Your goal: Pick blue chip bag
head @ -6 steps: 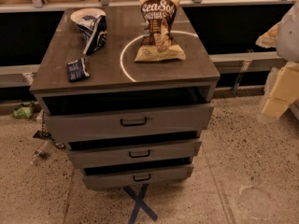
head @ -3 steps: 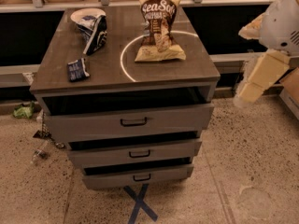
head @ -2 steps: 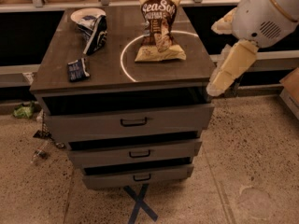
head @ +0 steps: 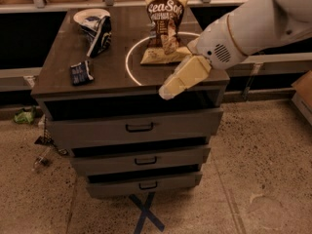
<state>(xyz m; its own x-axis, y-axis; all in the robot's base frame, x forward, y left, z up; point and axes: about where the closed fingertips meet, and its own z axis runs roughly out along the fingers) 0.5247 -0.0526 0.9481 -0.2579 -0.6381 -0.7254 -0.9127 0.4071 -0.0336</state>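
The blue chip bag (head: 99, 32) is a wrinkled navy foil bag with white panels. It lies at the back left of the dark cabinet top (head: 112, 77) and leans against a white plate (head: 84, 14). My gripper (head: 179, 80) is cream-coloured and hangs over the front right part of the top, well to the right of the blue bag and just in front of the brown bag. It holds nothing that I can see. The white arm (head: 253, 23) reaches in from the upper right.
A brown-and-tan "Sea Salt" bag (head: 164, 27) stands inside a white circle (head: 130, 67) marked on the top. A tiny dark blue packet (head: 80, 73) lies near the left front edge. Three drawers (head: 139, 127) are below. Blue tape (head: 146, 213) marks the floor.
The arm has swung in from the right edge of view toward the left. The gripper now hangs over the cabinet's front right. The bags have not moved.
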